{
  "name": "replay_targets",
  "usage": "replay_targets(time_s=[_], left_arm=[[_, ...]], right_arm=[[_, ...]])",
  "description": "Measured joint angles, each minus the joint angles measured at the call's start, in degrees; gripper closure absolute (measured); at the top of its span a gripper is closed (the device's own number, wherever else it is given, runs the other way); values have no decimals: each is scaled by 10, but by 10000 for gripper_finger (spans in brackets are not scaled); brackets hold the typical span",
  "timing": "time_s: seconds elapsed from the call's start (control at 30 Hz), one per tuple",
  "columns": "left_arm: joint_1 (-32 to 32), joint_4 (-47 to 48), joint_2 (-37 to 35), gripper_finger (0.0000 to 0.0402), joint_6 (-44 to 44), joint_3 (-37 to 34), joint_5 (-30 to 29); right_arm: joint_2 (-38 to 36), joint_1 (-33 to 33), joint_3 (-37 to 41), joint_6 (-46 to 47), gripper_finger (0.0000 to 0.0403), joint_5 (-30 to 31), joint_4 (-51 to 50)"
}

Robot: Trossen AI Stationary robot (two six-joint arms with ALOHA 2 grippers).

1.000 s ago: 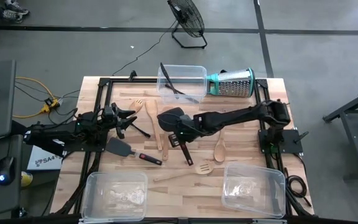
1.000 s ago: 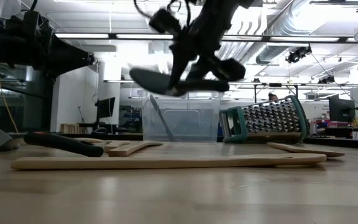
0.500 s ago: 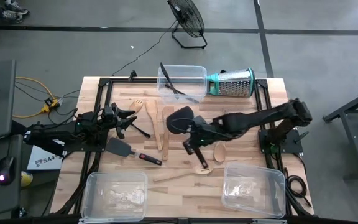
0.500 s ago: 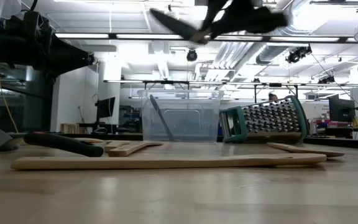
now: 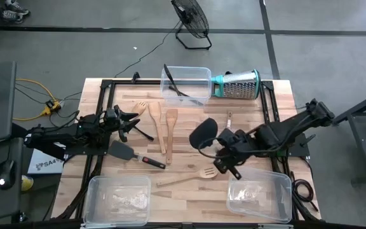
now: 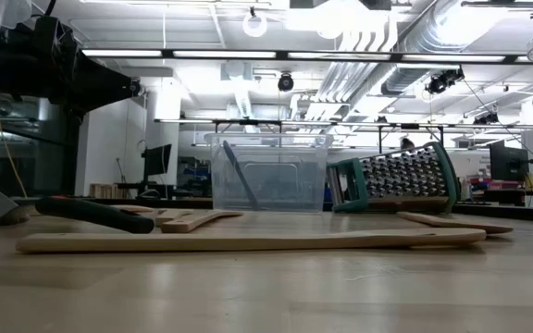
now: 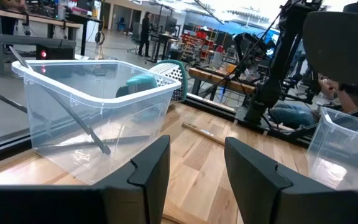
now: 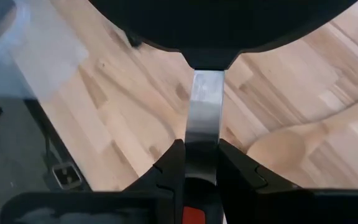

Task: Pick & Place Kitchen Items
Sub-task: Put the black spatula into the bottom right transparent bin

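Observation:
My right gripper is shut on a black spatula with a red-black handle, held in the air over the table's middle right. My left gripper is open and empty at the table's left, well above the wood. Pale wooden utensils and a slotted wooden spatula lie flat on the table. A second black spatula lies near my left gripper. A thin black tool leans inside the far clear bin. My right gripper pinches the spatula's steel neck between its two fingers, just below the black head and above the red of the handle. The spatula is lifted clear of the table, with its head toward the far left and its handle toward the near edge.
A steel cone grater with a teal rim lies at the far edge beside the far bin. Two clear bins stand at the near edge, one left and one right. A wooden spoon lies under my right gripper.
My right gripper has carried the black spatula up, out of the low view, and toward the table's right and near edges, close to the near right bin. The spatula has turned, its head now pointing to the far left. It stays held and clear of the table.

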State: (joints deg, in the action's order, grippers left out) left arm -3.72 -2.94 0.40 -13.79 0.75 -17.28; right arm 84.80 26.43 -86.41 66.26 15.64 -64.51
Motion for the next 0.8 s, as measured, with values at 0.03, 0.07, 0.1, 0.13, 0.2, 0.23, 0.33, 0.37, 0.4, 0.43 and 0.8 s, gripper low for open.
replay_targets(time_s=[0.03, 0.07, 0.1, 0.13, 0.2, 0.23, 0.33, 0.37, 0.4, 0.43, 0.8], left_arm=[[0, 0, 0, 249, 0, 0, 0], [0, 0, 0, 249, 0, 0, 0], [0, 0, 0, 249, 0, 0, 0], [0, 0, 0, 249, 0, 0, 0], [0, 0, 0, 249, 0, 0, 0], [0, 0, 0, 249, 0, 0, 0], [0, 0, 0, 249, 0, 0, 1], [0, 0, 0, 249, 0, 0, 1], [0, 0, 0, 249, 0, 0, 1], [0, 0, 0, 249, 0, 0, 1], [0, 0, 0, 249, 0, 0, 1]], right_arm=[[-3, 8, 0, 0, 339, 0, -5], [-5, 16, 0, 0, 339, 0, -10], [-8, 23, 0, 0, 339, -1, -18], [-11, 31, 0, 2, 339, -1, -27], [-16, 48, 0, 17, 339, -1, -46], [-19, 56, 0, 28, 339, -2, -57], [-26, 82, 0, 66, 339, -4, -93], [-27, 91, 0, 80, 339, -4, -103], [-27, 101, 0, 93, 339, -4, -115], [-27, 111, 0, 106, 339, -5, -125], [-25, 231, 2, 289, 339, -1, -213]])
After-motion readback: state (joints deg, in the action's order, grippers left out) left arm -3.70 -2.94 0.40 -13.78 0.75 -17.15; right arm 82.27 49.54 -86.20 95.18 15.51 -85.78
